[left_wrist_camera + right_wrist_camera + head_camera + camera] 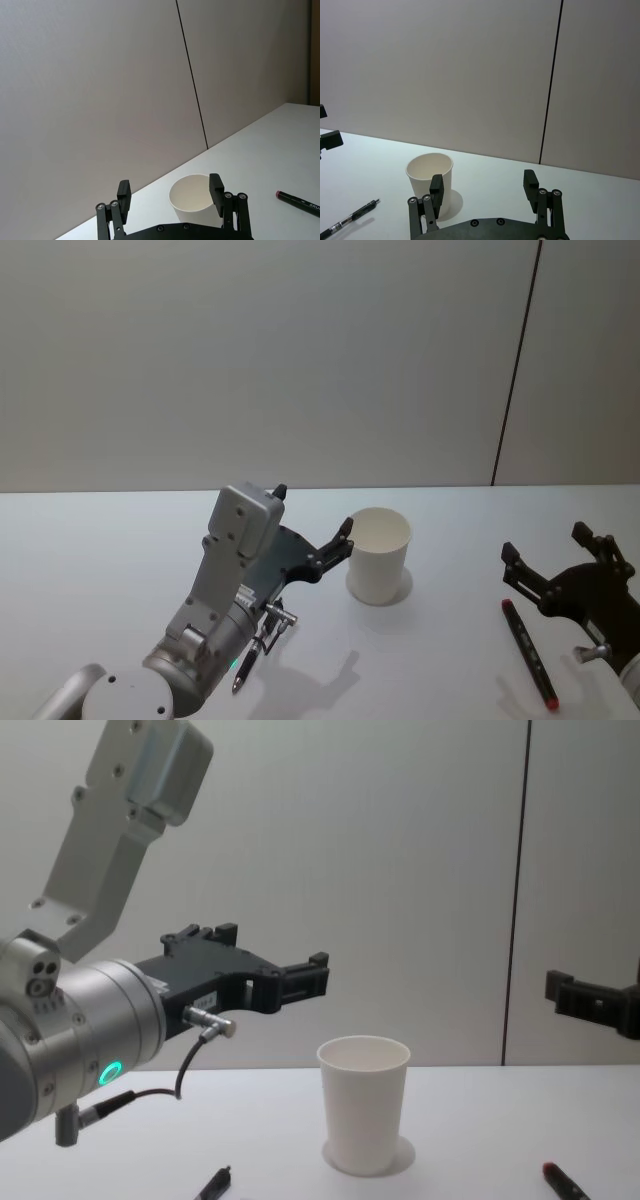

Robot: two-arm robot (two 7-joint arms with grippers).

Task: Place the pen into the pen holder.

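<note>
The pen holder (378, 556) is a white paper cup standing upright and empty mid-table. It also appears in the chest view (365, 1115) and in both wrist views (192, 200) (429, 175). A black click pen (254, 650) (349, 220) lies on the table beneath my left arm. A black marker pen with a red cap (528, 653) (299, 201) lies to the right. My left gripper (313, 512) (262, 960) hovers open just left of the cup, above table height. My right gripper (545, 543) (483, 185) is open beside the marker, holding nothing.
The white table (90, 560) ends at a plain grey wall (300, 360) with a dark vertical seam. The left arm's silver body (215, 610) hangs over the click pen.
</note>
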